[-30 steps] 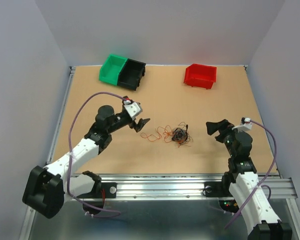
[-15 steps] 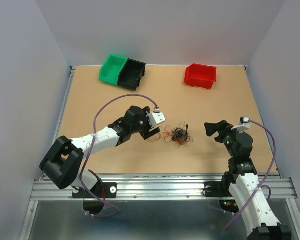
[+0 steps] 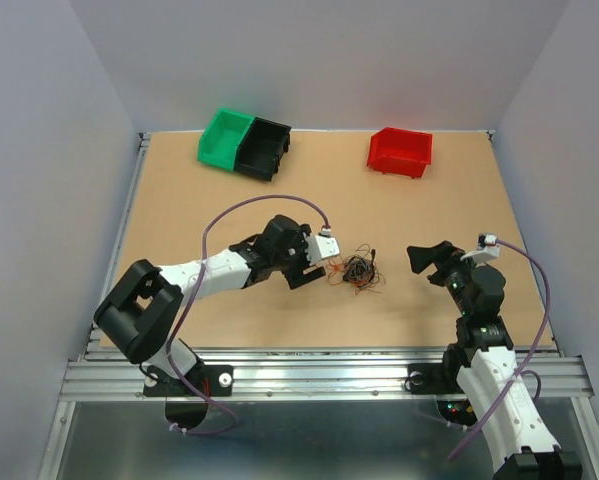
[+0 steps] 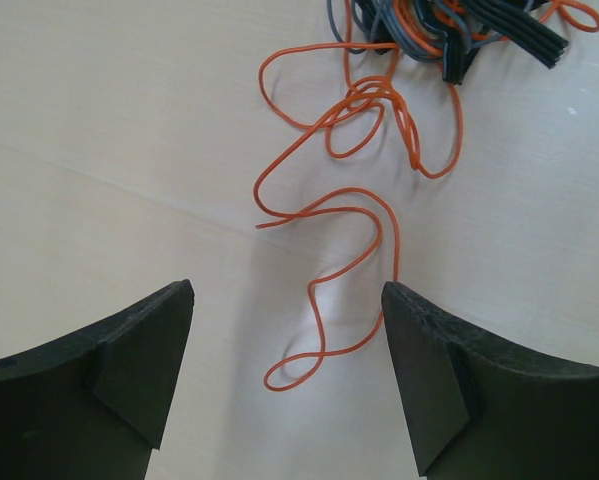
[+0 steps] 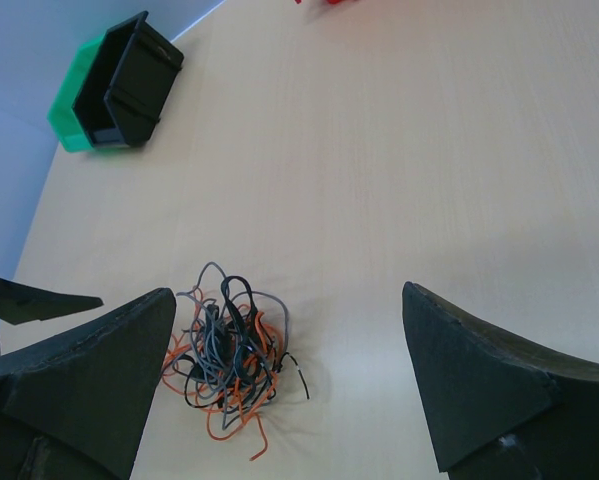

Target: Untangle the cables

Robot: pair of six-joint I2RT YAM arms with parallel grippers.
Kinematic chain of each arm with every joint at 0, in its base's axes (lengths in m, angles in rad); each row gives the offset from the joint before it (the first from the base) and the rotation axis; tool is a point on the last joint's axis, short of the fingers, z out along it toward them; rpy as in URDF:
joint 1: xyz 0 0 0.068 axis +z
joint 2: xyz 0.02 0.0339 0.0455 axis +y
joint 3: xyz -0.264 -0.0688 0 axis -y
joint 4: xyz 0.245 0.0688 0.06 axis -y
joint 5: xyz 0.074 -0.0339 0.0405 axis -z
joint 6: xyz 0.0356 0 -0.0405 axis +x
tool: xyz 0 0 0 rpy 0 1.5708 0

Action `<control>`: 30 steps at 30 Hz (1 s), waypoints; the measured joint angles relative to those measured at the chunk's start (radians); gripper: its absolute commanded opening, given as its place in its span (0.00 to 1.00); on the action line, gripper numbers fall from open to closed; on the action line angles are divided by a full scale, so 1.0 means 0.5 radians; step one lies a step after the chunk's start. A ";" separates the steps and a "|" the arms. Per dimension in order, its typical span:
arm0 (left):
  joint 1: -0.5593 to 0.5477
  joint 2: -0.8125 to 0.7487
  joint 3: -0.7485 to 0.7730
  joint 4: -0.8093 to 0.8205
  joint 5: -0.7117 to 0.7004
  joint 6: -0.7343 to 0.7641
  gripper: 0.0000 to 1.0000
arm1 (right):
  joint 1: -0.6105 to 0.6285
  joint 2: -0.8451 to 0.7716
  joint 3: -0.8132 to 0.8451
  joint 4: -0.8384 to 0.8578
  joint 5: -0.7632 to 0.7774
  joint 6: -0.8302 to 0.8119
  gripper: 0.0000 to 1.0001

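Note:
A tangle of orange, grey and black cables [image 3: 357,270] lies in the middle of the table. A loose orange strand [image 4: 324,215] trails out of it toward the left, and the knot [image 4: 449,25] is at the top of the left wrist view. My left gripper [image 3: 314,270] is open just left of the tangle, low over the table. Its jaws [image 4: 287,300] stand on either side of the orange strand's end loop without holding it. My right gripper [image 3: 427,262] is open and empty to the right of the tangle, apart from it. The right wrist view [image 5: 287,295] shows the tangle [image 5: 224,355] at its lower left.
A green bin [image 3: 225,137] and a black bin [image 3: 264,148] stand together at the back left. A red bin [image 3: 400,151] stands at the back right. The green bin [image 5: 74,115] and black bin [image 5: 129,75] also show in the right wrist view.
My left arm has lowered and moved slightly right, bringing its open gripper down over the orange strand. The right arm has barely moved.

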 measured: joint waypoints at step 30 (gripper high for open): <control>-0.021 0.322 0.213 -0.245 0.109 0.048 0.00 | 0.000 0.121 0.000 0.037 -0.114 -0.008 1.00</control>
